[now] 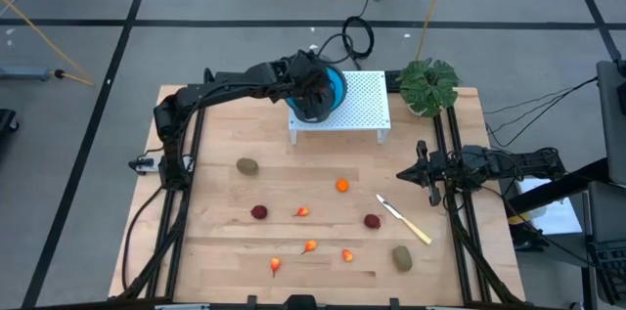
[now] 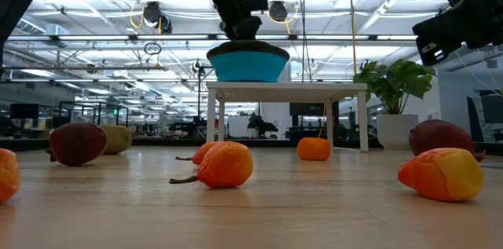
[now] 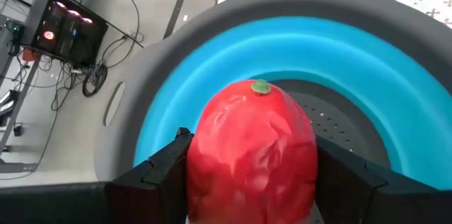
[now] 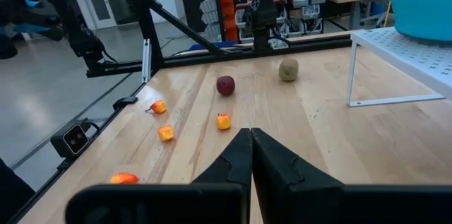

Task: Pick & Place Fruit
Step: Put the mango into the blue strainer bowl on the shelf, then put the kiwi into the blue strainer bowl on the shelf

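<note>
Left gripper (image 1: 313,95): poised over the blue bowl (image 1: 333,85), which sits on a white perforated stand (image 1: 357,105) at the far edge of the table (image 1: 215,261). Its fingers (image 3: 159,174) are spread wide and clamped on a red fruit (image 3: 251,157) with a small green tip, held just above the bowl's hollow.

Right gripper (image 1: 424,171): idle near the table's right edge, fingers pressed together, nothing between them.

Fruit remaining on the table, high view:
- brown-green oval (image 1: 247,165), left of centre;
- second brown-green oval (image 1: 402,257), near the front right;
- dark red ball (image 1: 258,212);
- dark red ball (image 1: 372,220), just beside the knife;
- orange ball (image 1: 342,186), near the middle;
- four small orange-red bits (image 1: 309,245), scattered toward the front; their exact shapes are hard to tell from above.

Knife (image 1: 405,220): pale handle, lying at a slant on the right half of the table.

Potted plant (image 1: 428,85): at the far right corner, beside the stand.
</note>
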Available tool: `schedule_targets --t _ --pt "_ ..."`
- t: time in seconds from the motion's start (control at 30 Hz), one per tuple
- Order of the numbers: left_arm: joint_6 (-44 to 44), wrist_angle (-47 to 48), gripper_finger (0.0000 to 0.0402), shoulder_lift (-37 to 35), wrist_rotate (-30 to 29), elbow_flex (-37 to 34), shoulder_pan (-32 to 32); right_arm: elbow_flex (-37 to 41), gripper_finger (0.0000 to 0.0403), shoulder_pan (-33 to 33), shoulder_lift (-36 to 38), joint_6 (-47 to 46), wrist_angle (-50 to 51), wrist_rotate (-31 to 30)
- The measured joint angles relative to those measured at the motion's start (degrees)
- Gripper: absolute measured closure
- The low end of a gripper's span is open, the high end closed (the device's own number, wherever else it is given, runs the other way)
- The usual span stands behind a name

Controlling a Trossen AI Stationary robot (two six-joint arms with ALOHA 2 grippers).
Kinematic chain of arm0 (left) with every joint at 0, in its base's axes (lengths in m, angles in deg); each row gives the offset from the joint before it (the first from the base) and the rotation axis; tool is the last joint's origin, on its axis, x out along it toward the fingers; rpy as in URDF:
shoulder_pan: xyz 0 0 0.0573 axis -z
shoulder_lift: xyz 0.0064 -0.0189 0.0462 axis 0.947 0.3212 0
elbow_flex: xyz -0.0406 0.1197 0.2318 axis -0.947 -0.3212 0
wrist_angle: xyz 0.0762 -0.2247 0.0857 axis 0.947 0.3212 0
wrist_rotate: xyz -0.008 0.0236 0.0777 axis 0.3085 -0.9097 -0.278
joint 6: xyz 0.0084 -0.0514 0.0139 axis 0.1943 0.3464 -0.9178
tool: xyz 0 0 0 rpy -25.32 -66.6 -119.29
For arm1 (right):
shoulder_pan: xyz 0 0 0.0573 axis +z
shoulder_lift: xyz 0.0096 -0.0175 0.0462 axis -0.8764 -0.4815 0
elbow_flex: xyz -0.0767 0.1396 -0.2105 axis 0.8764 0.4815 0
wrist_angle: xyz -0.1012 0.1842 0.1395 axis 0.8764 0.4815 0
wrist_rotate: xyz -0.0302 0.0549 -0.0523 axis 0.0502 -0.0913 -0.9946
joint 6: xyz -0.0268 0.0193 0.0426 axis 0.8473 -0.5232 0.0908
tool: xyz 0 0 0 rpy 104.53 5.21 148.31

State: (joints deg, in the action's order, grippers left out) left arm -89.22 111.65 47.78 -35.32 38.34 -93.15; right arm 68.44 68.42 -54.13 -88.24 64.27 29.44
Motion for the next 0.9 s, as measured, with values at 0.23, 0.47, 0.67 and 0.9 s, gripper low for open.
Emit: schedule_targets --t 0.23,0.47,0.67,0.9 --pt "0.5 0.0 0.0171 0.0 0.1 0.0 0.0 0.0 0.0403 0.0 0.0 0.0 0.0 0.0" --pt "1.4 0.0 0.0151 0.0 0.3 0.0 0.0 0.0 0.0403 0.0 0.0 0.0 0.0 0.0" --pt "1.9 -0.2 0.0107 0.0 -0.1 0.0 0.0 0.0 0.0403 0.0 0.0 0.0 0.0 0.0" --pt "-1.4 -1.2 0.0083 -0.4 -5.1 0.0 0.5 0.0 0.0403 0.0 0.0 0.0 0.0 0.0"
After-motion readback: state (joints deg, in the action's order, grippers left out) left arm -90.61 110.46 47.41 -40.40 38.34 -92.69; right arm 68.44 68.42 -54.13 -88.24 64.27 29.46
